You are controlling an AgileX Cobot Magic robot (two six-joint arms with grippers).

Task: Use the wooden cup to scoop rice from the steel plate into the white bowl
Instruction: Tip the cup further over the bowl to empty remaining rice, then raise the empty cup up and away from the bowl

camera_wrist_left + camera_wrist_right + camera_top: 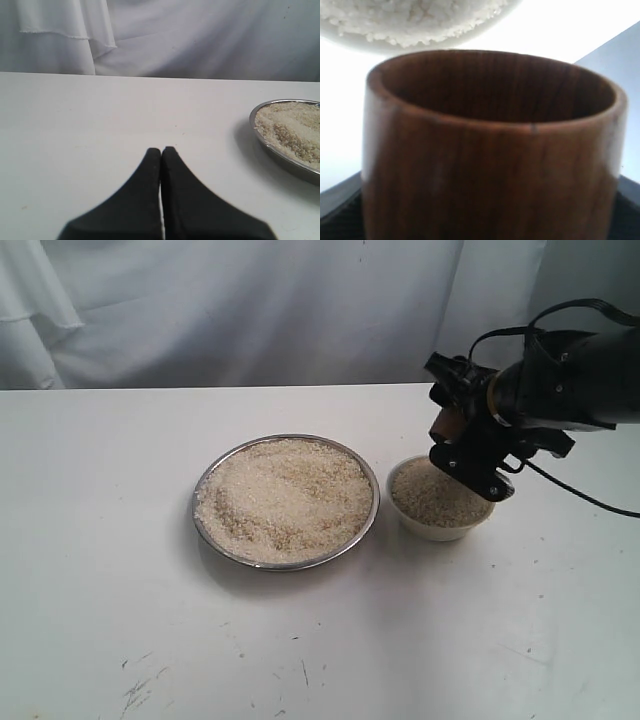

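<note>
Right end effector (pixel 468 445) clamped on wooden cup (pixel 490 165) mid-barrel, just above white bowl (pixel 425 530). Looks light, stiff, smooth, so a side grip suits. Rice (pixel 285 498) in steel plate (pixel 200 505) is loose. Left end effector (pixel 161 152) fingers together over bench (pixel 100 590).

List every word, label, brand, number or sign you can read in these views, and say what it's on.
None: no readable text in any view.
The steel plate, white bowl, wooden cup and table carry no lettering; the dark marks low in the exterior view are scuffs, not writing.
</note>
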